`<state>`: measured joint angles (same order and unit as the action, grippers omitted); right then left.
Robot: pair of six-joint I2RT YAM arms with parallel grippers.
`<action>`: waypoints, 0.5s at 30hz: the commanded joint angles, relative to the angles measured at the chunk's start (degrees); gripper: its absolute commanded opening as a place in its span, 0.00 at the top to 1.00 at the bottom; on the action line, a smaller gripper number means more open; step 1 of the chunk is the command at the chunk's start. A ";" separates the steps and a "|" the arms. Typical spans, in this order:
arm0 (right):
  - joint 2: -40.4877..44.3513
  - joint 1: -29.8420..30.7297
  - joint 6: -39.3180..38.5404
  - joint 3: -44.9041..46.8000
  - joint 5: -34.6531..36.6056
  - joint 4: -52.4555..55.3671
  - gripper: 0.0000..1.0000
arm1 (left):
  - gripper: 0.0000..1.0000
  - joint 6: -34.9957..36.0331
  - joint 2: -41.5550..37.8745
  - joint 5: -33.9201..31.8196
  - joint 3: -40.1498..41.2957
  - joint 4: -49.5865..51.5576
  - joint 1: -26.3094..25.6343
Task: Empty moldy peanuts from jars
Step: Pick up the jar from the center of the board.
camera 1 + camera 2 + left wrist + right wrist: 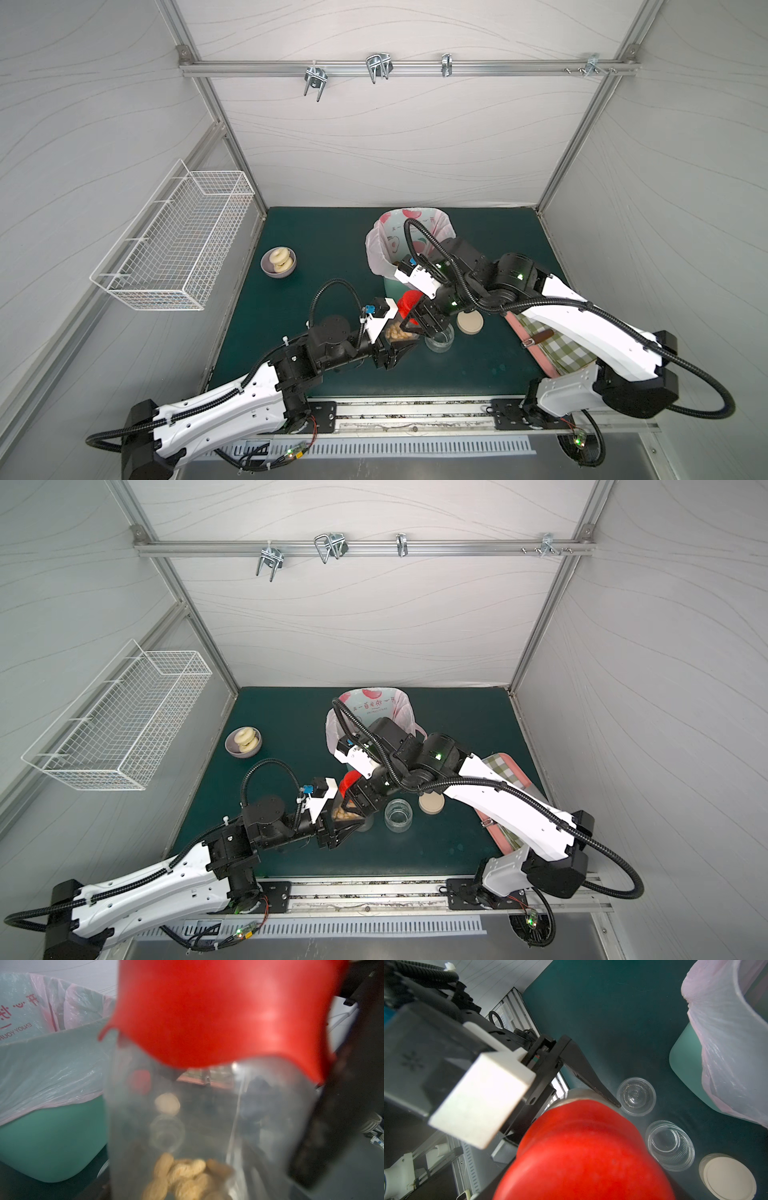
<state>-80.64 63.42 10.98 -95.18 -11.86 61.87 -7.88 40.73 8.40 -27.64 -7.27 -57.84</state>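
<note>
Progress: two of the three jars look finished.
- A clear lidless jar (pixel 636 1099) and a clear threaded-rim jar (pixel 669 1145) stand upright on the dark green mat (pixel 316 241), on the robot's side of the mint-green plastic bin (pixel 52 1142). Both are empty.
- A round beige lid (pixel 726 1176) lies flat just beside the threaded-rim jar.

Third jar: a tall clear cylindrical jar (pixel 176 1115), near the bin on that same side.
- The left gripper (pixel 399 336) has its jaws clamped on the jar's body.
- The right gripper (pixel 412 316) appears closed over the red screw lid (pixel 581 1157), which is on the jar.
- The pale tan peanuts (pixel 182 1176) sit heaped at the bottom; the rest of the jar is empty.
- Cannot tell whether its base rests on the mat.

Left to do, by my reading: unscrew this lid and tip the nuts into the bin.

Other containers:
- The bin is lined with a pink fruit-print bag (pixel 726 1053). The right arm hides most of its inside, so its contents are unconfirmed.
- A grey bowl (pixel 266 270) well apart from the bin holds two pale ring-shaped pastries (pixel 279 258).
</note>
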 commanded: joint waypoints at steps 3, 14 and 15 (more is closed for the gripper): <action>-0.06 0.87 0.08 0.28 -0.05 1.65 0.41 | 0.42 -1.32 0.06 -3.60 -2.16 -3.98 0.45; 6.48 0.91 1.28 4.67 1.99 -4.78 0.01 | 0.54 -2.92 0.02 -3.66 -1.13 -7.24 0.45; 7.84 0.85 1.36 5.79 2.01 -6.13 0.01 | 0.55 -3.02 -0.03 -3.66 -1.02 -7.53 0.45</action>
<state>-77.12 63.90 12.16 -90.83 -10.50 59.27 -10.13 41.01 5.65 -27.64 -9.52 -57.65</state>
